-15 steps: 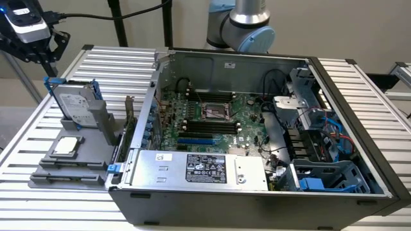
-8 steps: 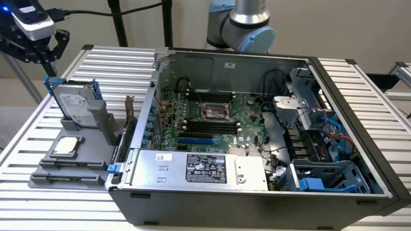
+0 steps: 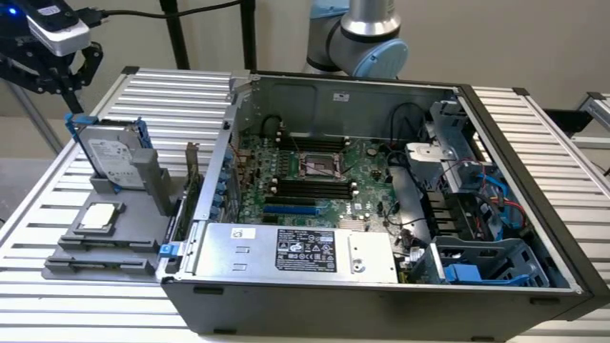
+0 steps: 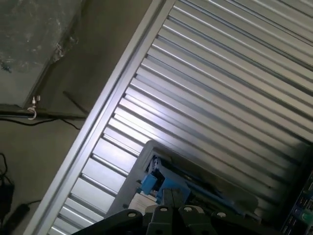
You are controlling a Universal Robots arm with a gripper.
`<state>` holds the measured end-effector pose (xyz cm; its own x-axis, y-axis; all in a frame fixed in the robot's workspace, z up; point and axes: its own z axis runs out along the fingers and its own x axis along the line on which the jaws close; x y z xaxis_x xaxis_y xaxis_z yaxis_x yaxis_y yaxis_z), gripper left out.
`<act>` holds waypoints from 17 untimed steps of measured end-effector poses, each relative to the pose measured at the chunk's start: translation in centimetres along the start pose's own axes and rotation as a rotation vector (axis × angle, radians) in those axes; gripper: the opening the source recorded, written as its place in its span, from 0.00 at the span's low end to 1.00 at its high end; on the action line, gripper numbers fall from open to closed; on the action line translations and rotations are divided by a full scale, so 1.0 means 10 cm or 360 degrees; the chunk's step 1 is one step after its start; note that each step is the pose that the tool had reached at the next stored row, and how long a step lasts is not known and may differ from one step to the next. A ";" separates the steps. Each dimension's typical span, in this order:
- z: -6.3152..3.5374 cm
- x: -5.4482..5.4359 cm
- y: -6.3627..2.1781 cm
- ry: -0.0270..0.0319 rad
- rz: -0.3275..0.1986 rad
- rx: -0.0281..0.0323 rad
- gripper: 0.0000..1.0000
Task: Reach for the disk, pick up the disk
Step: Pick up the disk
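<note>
Fingers: hung clenched just above the disk's far corner.
Around: open computer case stood right; square chip lay nearer on the grey holder.
Disk: stood upright in the holder, left on the desk; white label, blue rails.

The arm is a polished silver-grey tube with a dark band, set into rounded grey joint housings closed by pale blue end caps. The tool is built of matt black linkage bars joined by round silver pivot pins and ends in slim black fingers. The wrist camera housing is a white-and-grey box with a dark face. A black cable runs from the housing.
</note>
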<state>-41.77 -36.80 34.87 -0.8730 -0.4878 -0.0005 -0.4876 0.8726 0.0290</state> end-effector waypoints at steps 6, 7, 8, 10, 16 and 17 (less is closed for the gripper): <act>-0.007 0.00 0.001 0.00035 -0.0174 0.00009 0.11; -0.008 0.00 0.000 0.00041 -0.0205 0.00011 0.11; -0.009 0.00 0.000 0.00047 -0.0232 0.00012 0.11; -0.010 0.00 0.000 0.00061 -0.0290 0.00014 0.11; -0.010 0.00 0.000 0.00098 -0.0450 0.00017 0.11; -0.010 0.00 0.000 0.00103 -0.0475 0.00017 0.11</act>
<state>-41.77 -36.80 34.97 -0.6908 -0.7230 -0.0025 -0.7228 0.6905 0.0274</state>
